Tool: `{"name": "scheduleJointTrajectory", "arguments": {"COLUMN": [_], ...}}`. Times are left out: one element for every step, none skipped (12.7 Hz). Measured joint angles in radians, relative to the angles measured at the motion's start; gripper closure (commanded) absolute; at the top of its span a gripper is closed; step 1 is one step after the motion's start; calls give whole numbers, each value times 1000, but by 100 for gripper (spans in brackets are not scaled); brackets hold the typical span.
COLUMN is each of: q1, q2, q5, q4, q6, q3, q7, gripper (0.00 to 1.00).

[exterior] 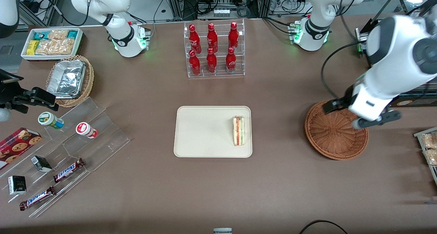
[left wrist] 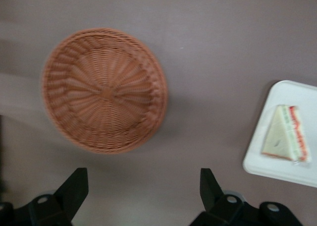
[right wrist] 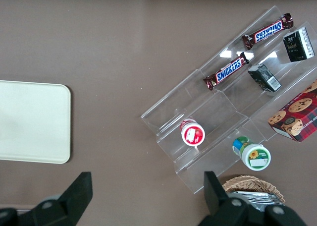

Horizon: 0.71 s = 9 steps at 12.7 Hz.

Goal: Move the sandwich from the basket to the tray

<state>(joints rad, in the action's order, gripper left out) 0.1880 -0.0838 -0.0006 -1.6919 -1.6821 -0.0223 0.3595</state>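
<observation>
The sandwich [exterior: 239, 131] lies on the cream-white tray [exterior: 205, 131], at the tray's end nearest the basket, with its striped filling side showing. The reddish-brown wicker basket [exterior: 331, 135] stands empty beside the tray, toward the working arm's end of the table. My left gripper [exterior: 356, 115] hangs above the basket's rim, open and empty. In the left wrist view the gripper [left wrist: 142, 175] is spread wide over bare table, with the basket [left wrist: 104, 89], the sandwich [left wrist: 286, 139] and a corner of the tray [left wrist: 277, 171] in sight. The tray also shows in the right wrist view [right wrist: 29, 122].
A clear rack of red bottles [exterior: 214, 49] stands farther from the camera than the tray. Toward the parked arm's end are a tan basket with foil containers [exterior: 70, 80], a white snack bin [exterior: 51, 42] and clear steps with Snickers bars [exterior: 68, 169]. Packaged snacks [exterior: 428, 148] lie beside the basket.
</observation>
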Motion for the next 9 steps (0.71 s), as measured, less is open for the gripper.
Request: {"name": "scheduleJointTrajectory", "arguments": {"q1": [-1, -5, -16, -29, -43, -54, -60, -60, -60], "q2": [24, 47, 70, 93, 111, 124, 132, 134, 134], "q5": [22, 32, 35, 35, 35, 35, 35, 34, 34], "q4": [-6, -7, -7, -6, -5, -3, -1, 6, 15], "q6": [26, 55, 79, 99, 115, 124, 125, 125, 125], "q3": [1, 2, 5, 5, 6, 5, 6, 8, 12], "q7": [-15, -38, -66, -93, -121, -149, -167, -174, -176], "gripper": [0, 0, 0, 0, 0, 0, 0, 0, 0]}}
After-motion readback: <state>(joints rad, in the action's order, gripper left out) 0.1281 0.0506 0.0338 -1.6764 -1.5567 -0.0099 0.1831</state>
